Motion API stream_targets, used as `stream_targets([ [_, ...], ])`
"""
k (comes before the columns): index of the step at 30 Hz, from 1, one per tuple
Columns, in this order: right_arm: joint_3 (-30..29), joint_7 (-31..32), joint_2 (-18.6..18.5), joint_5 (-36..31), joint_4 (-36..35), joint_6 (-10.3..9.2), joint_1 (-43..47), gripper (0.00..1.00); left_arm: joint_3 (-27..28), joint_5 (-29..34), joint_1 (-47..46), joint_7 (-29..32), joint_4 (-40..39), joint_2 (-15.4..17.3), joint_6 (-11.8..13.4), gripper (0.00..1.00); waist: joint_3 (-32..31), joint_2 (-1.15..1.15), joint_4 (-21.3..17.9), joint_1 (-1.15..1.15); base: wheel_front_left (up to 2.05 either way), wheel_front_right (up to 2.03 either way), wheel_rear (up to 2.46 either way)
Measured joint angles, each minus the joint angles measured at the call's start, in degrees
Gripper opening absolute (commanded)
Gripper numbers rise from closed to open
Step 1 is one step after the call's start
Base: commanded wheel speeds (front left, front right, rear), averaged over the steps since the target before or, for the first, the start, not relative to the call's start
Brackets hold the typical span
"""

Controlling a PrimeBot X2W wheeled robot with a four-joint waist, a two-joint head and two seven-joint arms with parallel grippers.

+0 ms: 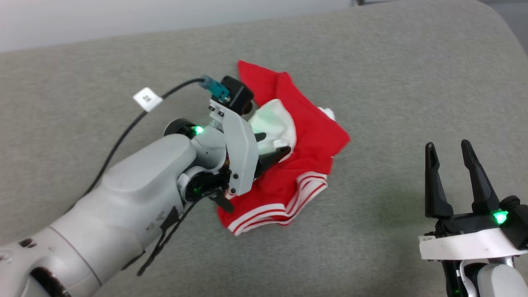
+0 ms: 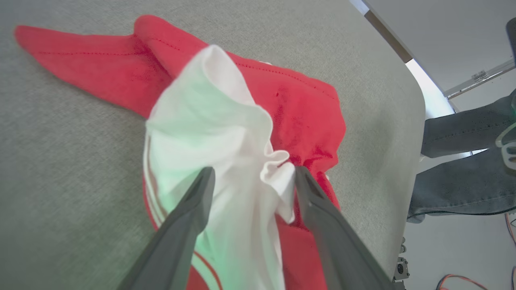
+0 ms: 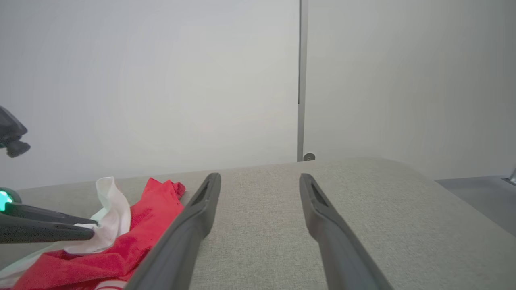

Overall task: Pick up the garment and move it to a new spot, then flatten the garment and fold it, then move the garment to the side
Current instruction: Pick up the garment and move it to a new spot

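Note:
The garment [image 1: 313, 140] lies crumpled on the grey table, red with a white sleeve bunched upward and striped trim at its near edge. My left gripper [image 1: 274, 143] hangs over its left part, open. In the left wrist view the gripper [image 2: 254, 171] has its fingers spread on either side of the raised white sleeve fold, with red cloth [image 2: 298, 104] beyond. My right gripper [image 1: 448, 144] stands open at the lower right, well clear of the cloth. In the right wrist view that gripper [image 3: 260, 177] has bare table between its fingers, and the garment [image 3: 157, 205] lies to its left with the left arm's fingers [image 3: 48, 231] at the sleeve.
The grey padded table [image 1: 371, 62] has a rounded far right corner. A black cable with a white tag [image 1: 147, 99] runs from the left wrist across the table's left side. A person's legs in jeans [image 2: 463, 133] are beyond the table's edge.

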Motion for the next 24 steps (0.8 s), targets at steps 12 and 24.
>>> stream_targets([
  [12, -0.38, 0.00, -0.01, -4.06, 1.87, 0.00, 2.43, 1.00, 2.36, -5.39, 7.62, -12.91, -3.35, 4.22, 0.00, 1.00, -3.55, 0.00, 7.37, 0.00, 0.00, 0.00, 0.00],
  [24, -5.33, 0.00, -0.31, -6.25, 2.08, 0.00, 7.87, 1.00, 4.93, -9.20, 20.96, -27.13, -6.33, 8.32, 0.00, 1.00, -6.63, 0.00, 13.78, 0.00, 0.00, 0.00, 0.00],
])
